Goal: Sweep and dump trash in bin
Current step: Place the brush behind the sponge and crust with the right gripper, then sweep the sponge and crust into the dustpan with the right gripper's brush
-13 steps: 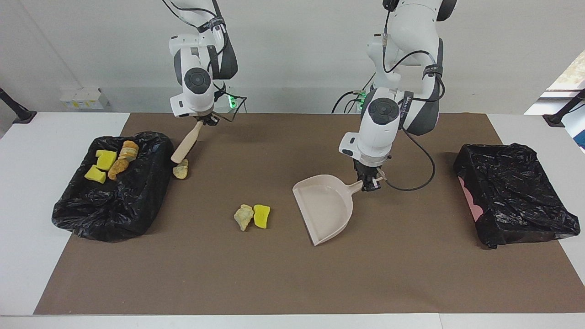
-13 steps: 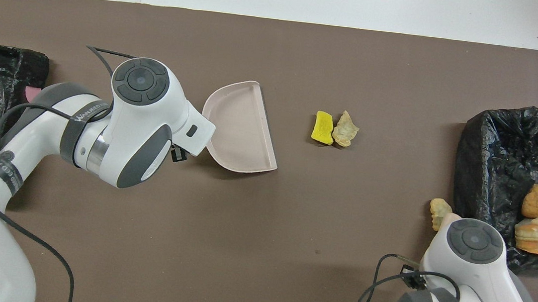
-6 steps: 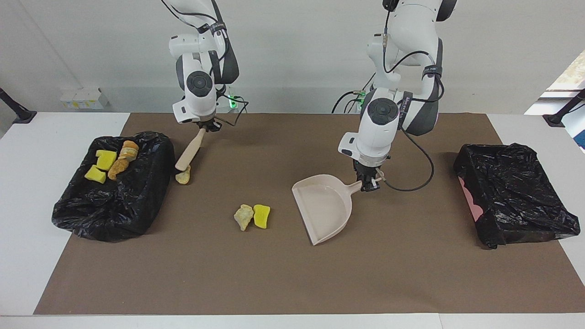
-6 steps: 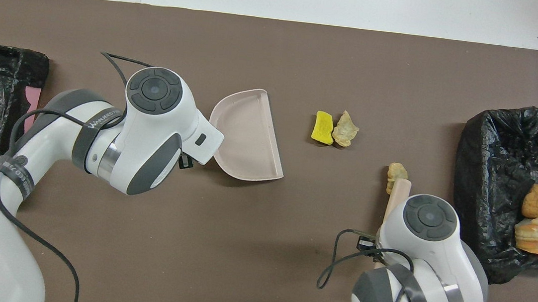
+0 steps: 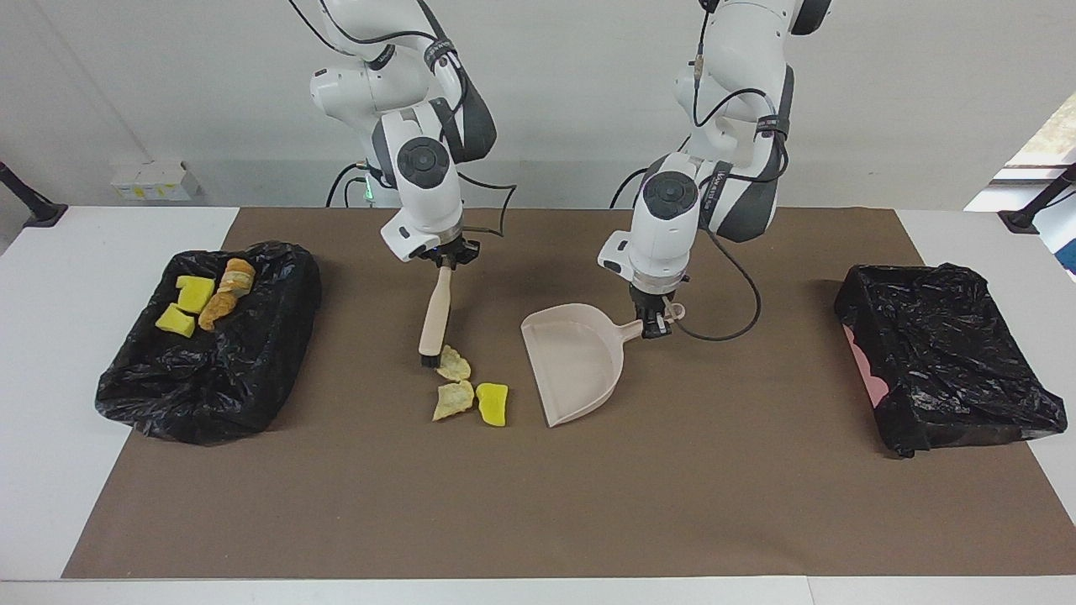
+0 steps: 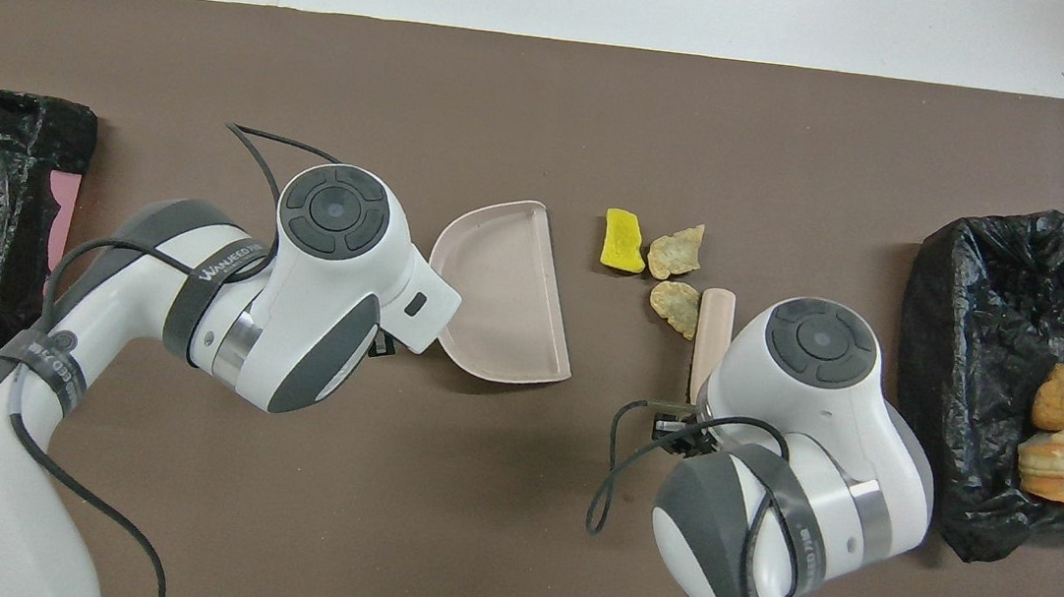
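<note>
Facing view: right gripper (image 5: pixel 443 262), pinching brush (image 5: pixel 435 313) handle, just dragged stray lump (image 5: pixel 454 364) from bin (image 5: pixel 210 353) edge to mat middle, beside other lump (image 5: pixel 454 399) and sponge (image 5: pixel 493 403). Pile ready for scooping. Left gripper (image 5: pixel 656 323), clamped on dustpan (image 5: pixel 576 361) handle, shifted closer, mouth angled down.

Overhead view: three bits (image 6: pixel 659 267) clustered between brush (image 6: pixel 712 332) and dustpan (image 6: pixel 503 295); four more in bin (image 6: pixel 1014 320) at right arm's end.

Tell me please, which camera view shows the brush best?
The facing view: the brush shows whole, from the right gripper down to its dark bristles. In the overhead view, the right arm covers part of its handle.
</note>
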`<action>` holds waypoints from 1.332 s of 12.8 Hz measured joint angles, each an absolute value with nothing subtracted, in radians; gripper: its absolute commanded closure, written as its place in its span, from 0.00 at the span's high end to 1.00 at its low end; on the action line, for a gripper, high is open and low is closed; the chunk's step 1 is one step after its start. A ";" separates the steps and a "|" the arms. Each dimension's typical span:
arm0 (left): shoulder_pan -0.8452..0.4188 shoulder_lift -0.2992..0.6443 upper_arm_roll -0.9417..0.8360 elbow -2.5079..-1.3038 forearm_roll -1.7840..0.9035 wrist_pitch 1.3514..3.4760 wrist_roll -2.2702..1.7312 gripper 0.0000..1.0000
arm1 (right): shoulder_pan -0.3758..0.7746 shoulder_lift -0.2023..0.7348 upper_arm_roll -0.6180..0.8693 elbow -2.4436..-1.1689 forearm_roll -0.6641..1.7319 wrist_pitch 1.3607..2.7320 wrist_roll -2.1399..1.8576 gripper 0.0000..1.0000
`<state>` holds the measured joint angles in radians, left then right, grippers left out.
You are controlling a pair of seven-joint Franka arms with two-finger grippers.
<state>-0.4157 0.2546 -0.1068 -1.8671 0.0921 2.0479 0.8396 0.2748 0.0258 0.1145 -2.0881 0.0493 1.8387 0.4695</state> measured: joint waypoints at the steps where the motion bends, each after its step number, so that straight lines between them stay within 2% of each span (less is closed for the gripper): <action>1: -0.416 0.251 -0.107 -1.872 0.092 2.048 0.840 0.00 | 0.267 0.042 0.114 -2.036 0.040 1.814 0.452 0.00; 4: -0.416 0.246 -0.106 -1.883 0.092 2.048 0.828 0.00 | 0.213 0.079 0.111 -1.963 -0.025 1.807 0.347 0.00; 9: -0.416 0.244 -0.106 -1.892 0.092 2.048 0.769 0.00 | 0.158 0.165 0.109 -1.961 -0.100 1.888 0.218 0.00; 13: -0.416 0.240 -0.106 -1.895 0.092 2.048 0.762 0.00 | 0.208 0.239 0.113 -1.954 -0.101 1.957 0.201 0.00; 17: -0.416 0.239 -0.106 -1.897 0.092 2.048 0.759 0.00 | 0.311 0.258 0.122 -1.929 -0.094 1.966 0.164 0.00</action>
<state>-0.4156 0.2394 -0.1061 -1.8968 0.0921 2.0476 0.7591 0.3109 0.2581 0.1222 -1.9288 -0.0940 1.9664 0.1638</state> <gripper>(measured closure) 0.687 0.749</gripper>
